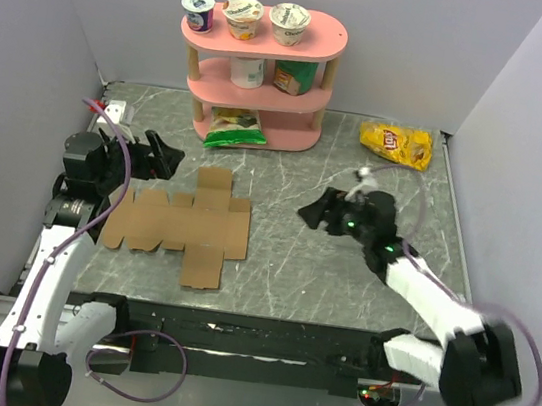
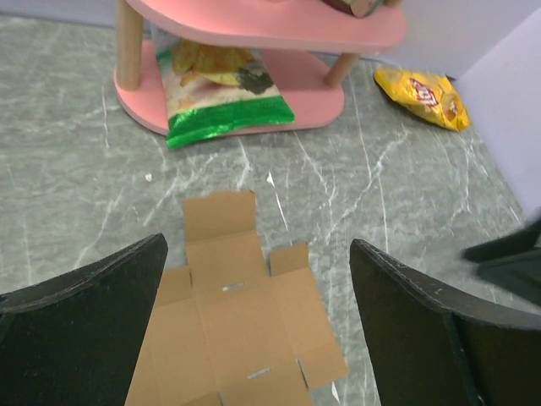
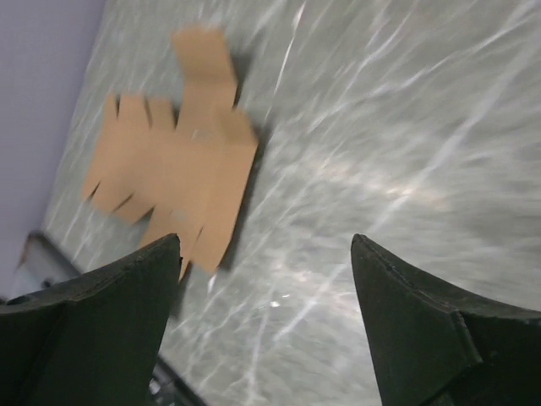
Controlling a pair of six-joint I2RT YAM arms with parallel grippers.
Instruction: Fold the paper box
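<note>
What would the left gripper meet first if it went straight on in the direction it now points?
Most likely the pink shelf: the left wrist view shows it straight ahead beyond the open fingers of the left gripper, nothing in the way. Depth is unclear.

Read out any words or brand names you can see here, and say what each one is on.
"Lay's": logo on the yellow chip bag.
Cups on the pink shelf: labels too small to read.
Green snack bag under the shelf: print too blurred to read.
Paper box: no text.
</note>
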